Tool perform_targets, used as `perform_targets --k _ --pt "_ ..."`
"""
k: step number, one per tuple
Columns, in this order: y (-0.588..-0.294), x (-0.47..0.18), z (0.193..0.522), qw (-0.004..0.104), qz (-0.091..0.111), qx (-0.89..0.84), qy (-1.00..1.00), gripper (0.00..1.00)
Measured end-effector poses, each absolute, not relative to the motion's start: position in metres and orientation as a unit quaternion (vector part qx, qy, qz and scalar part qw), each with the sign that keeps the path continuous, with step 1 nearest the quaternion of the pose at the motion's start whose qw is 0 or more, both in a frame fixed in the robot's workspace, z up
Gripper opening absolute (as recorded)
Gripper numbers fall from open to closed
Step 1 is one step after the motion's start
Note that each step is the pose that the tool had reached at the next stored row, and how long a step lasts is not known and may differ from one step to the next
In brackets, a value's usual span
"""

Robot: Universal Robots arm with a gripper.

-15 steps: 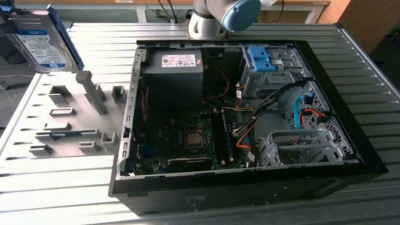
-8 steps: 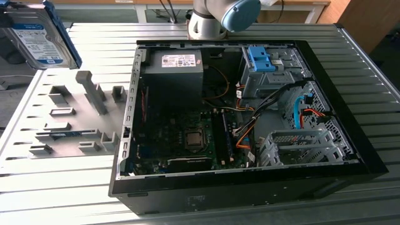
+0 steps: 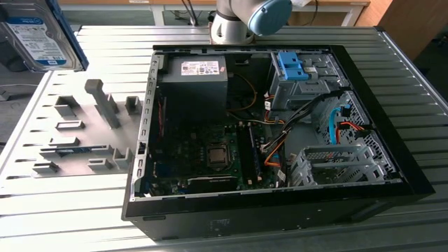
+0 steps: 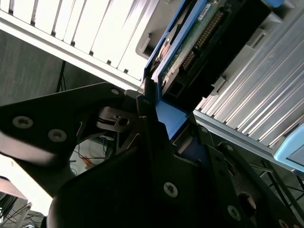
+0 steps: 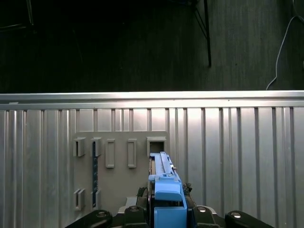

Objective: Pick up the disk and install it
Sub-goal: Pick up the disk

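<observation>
The disk (image 3: 39,37) is a silver-grey drive with a white-and-blue label and blue rails. It hangs in the air at the exterior view's upper left, above the table's edge. In the first wrist view the disk (image 5: 162,176) stands edge-on, blue rail facing the camera, above the grey fixture plate (image 5: 118,161). My gripper (image 5: 166,211) is shut on the disk's blue tab end. In the second wrist view the black fingers (image 4: 148,102) clamp the blue tab (image 4: 170,119), and the drive's green circuit board (image 4: 190,45) shows beyond it.
An open black computer case (image 3: 392,152) lies on the slatted metal table (image 3: 70,210). Inside are a motherboard (image 3: 210,157), a grey power supply (image 3: 196,84) and a drive cage with a light-blue bracket (image 3: 292,65). The grey fixture plate (image 3: 70,136) sits to the exterior view's left of the case.
</observation>
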State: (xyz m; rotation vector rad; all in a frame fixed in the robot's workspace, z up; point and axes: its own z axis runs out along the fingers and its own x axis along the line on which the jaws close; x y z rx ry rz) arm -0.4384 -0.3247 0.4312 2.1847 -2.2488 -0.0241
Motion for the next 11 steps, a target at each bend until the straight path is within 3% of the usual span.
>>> perform_targets --k 11 --pt "-0.325 -0.438 0.455 0.003 -0.008 0.697 -0.717 0.37"
